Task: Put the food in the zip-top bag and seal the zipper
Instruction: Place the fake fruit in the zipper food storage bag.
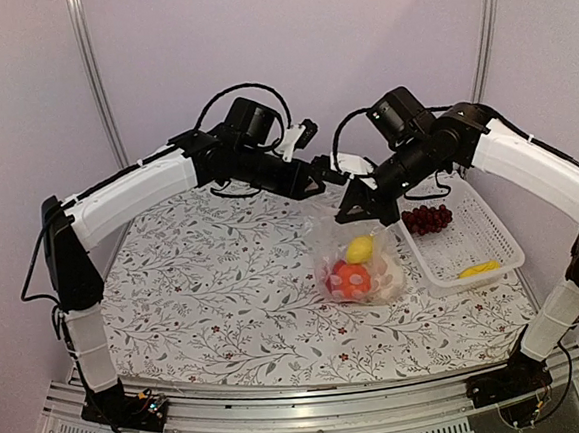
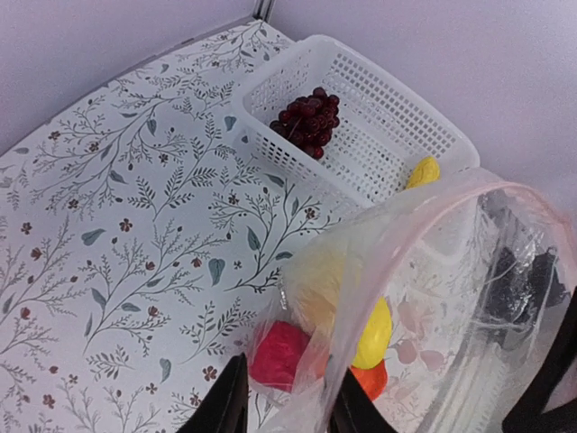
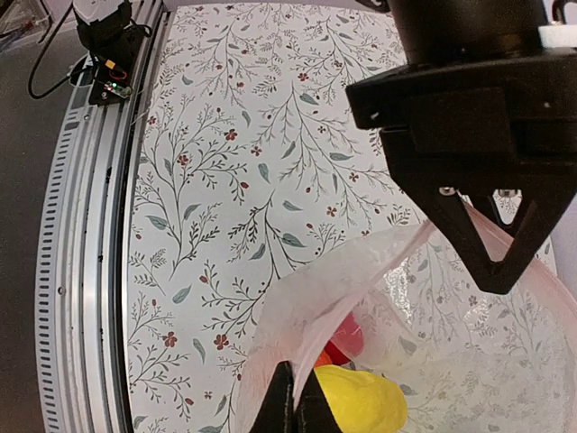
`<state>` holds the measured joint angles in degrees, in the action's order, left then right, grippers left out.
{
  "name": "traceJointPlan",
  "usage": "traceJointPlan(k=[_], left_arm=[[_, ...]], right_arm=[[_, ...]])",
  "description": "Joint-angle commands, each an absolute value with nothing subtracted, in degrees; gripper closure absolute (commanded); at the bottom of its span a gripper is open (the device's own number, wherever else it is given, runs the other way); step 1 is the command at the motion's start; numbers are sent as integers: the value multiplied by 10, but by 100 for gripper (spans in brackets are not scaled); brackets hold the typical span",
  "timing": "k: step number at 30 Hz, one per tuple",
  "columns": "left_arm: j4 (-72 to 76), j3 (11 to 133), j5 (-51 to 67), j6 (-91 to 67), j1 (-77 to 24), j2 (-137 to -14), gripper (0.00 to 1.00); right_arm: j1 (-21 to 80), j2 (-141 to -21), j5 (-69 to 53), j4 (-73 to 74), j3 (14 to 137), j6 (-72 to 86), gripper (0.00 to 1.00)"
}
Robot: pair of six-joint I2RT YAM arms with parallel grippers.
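- The zip-top bag (image 1: 333, 235) hangs mid-table, mouth wide, zipper (image 2: 406, 206) unsealed; the lemon piece (image 1: 359, 248), orange piece (image 1: 352, 280) and red pepper (image 2: 279, 354) sit inside.
- The left gripper (image 2: 288, 401) is closing on its rim and the right gripper (image 3: 296, 406) pinches it.
- The grape bunch (image 1: 426, 218) and banana (image 1: 478, 269) wait in the right-hand basket (image 1: 491, 231).

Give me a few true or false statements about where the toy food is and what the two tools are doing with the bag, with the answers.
1. The grape bunch lies in the white basket. True.
2. The banana is inside the zip-top bag. False: it lies in the white basket.
3. The left tool is closing on the bag's edge and the right tool pinches it. True.
4. The yellow lemon-like piece sits on the cloth outside the bag. False: it is inside the bag.
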<state>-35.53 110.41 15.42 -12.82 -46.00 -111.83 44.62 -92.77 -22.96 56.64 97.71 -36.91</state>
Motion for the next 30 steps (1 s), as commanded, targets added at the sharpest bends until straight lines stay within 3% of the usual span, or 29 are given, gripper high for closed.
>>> traceJointPlan(k=[1,3,6,13,20,24,26,28,30], left_arm=[[-427,1115,149,-98,-436,-1103,77],[-431,1116,147,-98,-431,-1098,91],[-422,1114,138,-99,-427,-1082,100],[-384,1105,121,-93,-425,-1047,100],[-404,1107,123,-84,-425,-1057,100],[-408,1107,129,-84,-425,-1062,100],[-408,1108,129,-82,-425,-1064,93],[-409,1111,128,-75,-425,-1067,78],[-414,1123,121,-65,-425,-1074,72]], right_arm=[[451,-921,-264,584,1019,-388,100],[451,-922,-280,592,1031,-401,100],[451,-927,-291,601,1042,-413,100],[451,-939,-298,602,1042,-415,98],[451,-943,-281,589,1043,-404,75],[451,-941,-272,582,1039,-400,74],[451,-944,-272,583,1040,-398,74],[451,-946,-275,583,1041,-397,74],[451,-946,-280,583,1041,-395,74]])
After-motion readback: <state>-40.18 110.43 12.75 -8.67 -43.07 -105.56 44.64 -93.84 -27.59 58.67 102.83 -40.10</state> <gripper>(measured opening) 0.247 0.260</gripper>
